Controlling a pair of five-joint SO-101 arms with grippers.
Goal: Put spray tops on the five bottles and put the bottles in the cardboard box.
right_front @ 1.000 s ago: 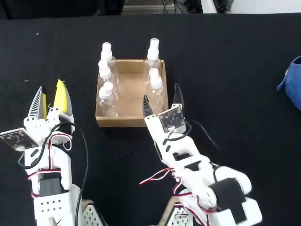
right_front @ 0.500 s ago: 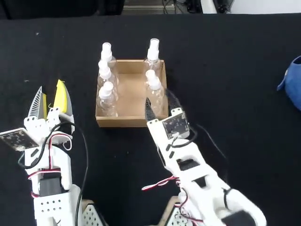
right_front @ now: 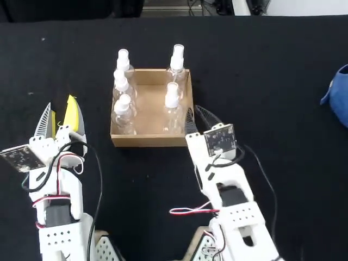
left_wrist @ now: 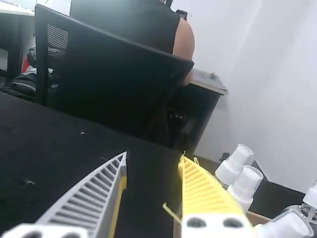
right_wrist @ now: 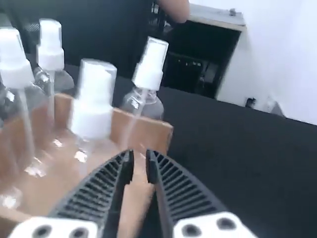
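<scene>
The cardboard box sits mid-table. Clear bottles with white spray tops stand in it: three along one side and two along the other. I cannot tell whether the two rear ones are inside or just behind the back wall. My right gripper is outside the box's near right corner, shut with a thin slit and empty. In the right wrist view the right gripper points at the box wall and a bottle. My left gripper stands open and empty, left of the box.
A blue object lies at the table's right edge. Black tablecloth surrounds the box. Beyond the table's far edge stand a black mesh chair and a desk.
My right gripper, open around the near right bottle a second ago, has drawn back to the right and shut. That bottle shifted slightly left inside the box. The left arm barely moved.
</scene>
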